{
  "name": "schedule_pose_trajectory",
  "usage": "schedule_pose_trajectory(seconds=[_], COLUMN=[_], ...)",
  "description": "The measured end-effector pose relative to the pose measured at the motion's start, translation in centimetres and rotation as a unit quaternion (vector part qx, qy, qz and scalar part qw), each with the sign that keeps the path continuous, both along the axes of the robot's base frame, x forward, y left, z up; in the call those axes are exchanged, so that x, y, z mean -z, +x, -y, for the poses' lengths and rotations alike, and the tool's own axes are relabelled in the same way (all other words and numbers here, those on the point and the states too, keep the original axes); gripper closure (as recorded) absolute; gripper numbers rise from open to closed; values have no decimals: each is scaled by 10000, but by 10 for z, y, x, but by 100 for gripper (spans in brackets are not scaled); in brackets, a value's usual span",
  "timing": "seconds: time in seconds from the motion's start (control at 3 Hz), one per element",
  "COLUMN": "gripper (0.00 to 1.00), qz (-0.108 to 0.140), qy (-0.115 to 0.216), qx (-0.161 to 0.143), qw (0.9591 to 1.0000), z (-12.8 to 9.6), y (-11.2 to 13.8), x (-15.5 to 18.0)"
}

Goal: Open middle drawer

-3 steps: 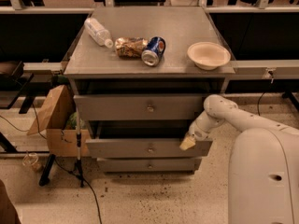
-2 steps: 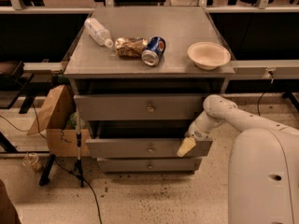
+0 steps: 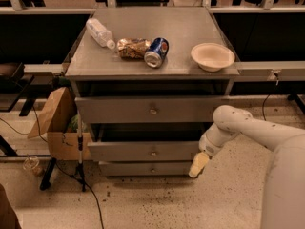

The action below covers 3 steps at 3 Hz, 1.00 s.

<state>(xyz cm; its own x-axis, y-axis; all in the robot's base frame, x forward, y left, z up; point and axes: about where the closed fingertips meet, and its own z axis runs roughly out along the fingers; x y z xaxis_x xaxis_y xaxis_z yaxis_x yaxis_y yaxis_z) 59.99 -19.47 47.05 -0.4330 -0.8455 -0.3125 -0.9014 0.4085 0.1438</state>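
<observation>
Grey metal cabinet (image 3: 90,67) dead centre, three drawer fronts stacked. Middle drawer (image 3: 124,151), the long flat grey front with a small round metal knob (image 3: 153,153) at its centre, sits partway open: it stands forward of the cabinet body with a dark gap showing above it. Widest grey top drawer front (image 3: 114,110) is directly above, narrowest grey bottom drawer front (image 3: 143,169) just below.

White robot arm (image 3: 252,128) comes in from the right and bends down at the cabinet's lower right corner. Gripper (image 3: 198,163), cream-coloured tip, hangs just past the right end of the middle drawer, level with the bottom drawer front. It's well off the knob. Can't tell whether it touches the drawer edge, and can't tell if it is released or clenched.

On the cabinet top: clear plastic bottle (image 3: 97,32) lying on its side at back left, crumpled brown snack bag (image 3: 132,47) beside it, blue drink can (image 3: 157,52) on its side touching the bag, round cream bowl (image 3: 212,57) upright near the right edge.

Brown cardboard box (image 3: 52,123) stands on the speckled floor (image 3: 152,204) left of the cabinet.
</observation>
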Motion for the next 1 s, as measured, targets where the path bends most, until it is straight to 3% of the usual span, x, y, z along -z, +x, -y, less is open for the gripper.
schedule_pose_trajectory(seconds=[0.33, 1.0], gripper=[0, 0], qz=[-334, -277], qy=[-96, -38], qx=[-178, -174], qw=[9992, 9995], z=[-3, -4], y=[-45, -42], x=[15, 19])
